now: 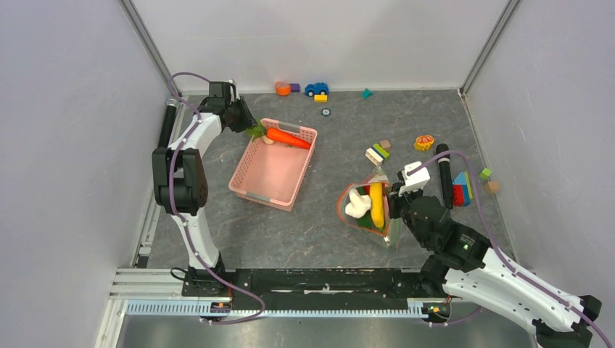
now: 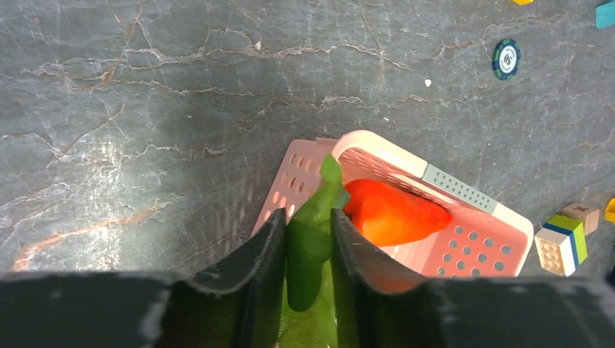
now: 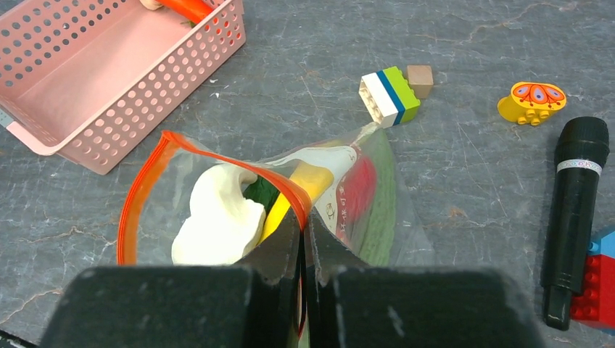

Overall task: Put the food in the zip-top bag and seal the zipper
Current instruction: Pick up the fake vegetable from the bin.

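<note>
My left gripper (image 1: 250,127) (image 2: 307,230) is shut on the green leaves (image 2: 313,239) of the orange carrot (image 1: 288,137) (image 2: 390,214), holding it over the far end of the pink basket (image 1: 271,174). My right gripper (image 1: 394,206) (image 3: 302,230) is shut on the orange-red zipper strip (image 3: 239,163) of the zip-top bag (image 1: 370,206) (image 3: 362,196), holding its mouth open. Inside the bag lie the white mushroom (image 3: 217,217), yellow banana (image 3: 297,190), a red piece and green pieces. The slider knob is not visible.
A black microphone (image 1: 443,174) (image 3: 576,210) lies right of the bag. Coloured blocks (image 1: 377,152) (image 3: 390,94), a yellow toy (image 1: 424,142), a blue car (image 1: 316,88) and other toys lie at the back and right. Walls enclose the table.
</note>
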Motion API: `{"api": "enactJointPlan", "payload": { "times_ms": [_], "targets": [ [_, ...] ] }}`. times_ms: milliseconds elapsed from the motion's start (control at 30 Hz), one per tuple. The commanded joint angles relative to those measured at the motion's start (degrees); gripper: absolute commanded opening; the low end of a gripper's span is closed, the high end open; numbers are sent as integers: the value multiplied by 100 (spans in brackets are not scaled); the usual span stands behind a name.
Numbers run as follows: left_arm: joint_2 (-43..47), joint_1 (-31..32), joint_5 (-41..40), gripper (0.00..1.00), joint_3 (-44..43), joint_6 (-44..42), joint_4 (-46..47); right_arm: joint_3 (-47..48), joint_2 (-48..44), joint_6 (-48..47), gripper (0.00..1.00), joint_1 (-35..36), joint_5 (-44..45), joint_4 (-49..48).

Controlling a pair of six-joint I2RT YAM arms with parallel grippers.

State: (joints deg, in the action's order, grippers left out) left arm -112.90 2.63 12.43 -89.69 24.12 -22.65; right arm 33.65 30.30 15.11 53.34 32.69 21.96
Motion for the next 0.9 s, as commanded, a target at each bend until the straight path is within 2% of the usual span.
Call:
{"api": "enactJointPlan", "payload": {
  "times_ms": [0,133,633,867],
  "targets": [
    [43,-17,203,28,-243,-6,130,143,-22,-53,5,-6,188,-258],
    [255,-10,260,3,-195,97,112,127,-45,-51,5,1,198,-253],
    [1802,8,746,2,850,553,605,90,-100,-50,5,0,206,-258],
    [2602,150,650,2,1218,649,583,72,-160,-46,5,1,212,-254]
  ]
}}
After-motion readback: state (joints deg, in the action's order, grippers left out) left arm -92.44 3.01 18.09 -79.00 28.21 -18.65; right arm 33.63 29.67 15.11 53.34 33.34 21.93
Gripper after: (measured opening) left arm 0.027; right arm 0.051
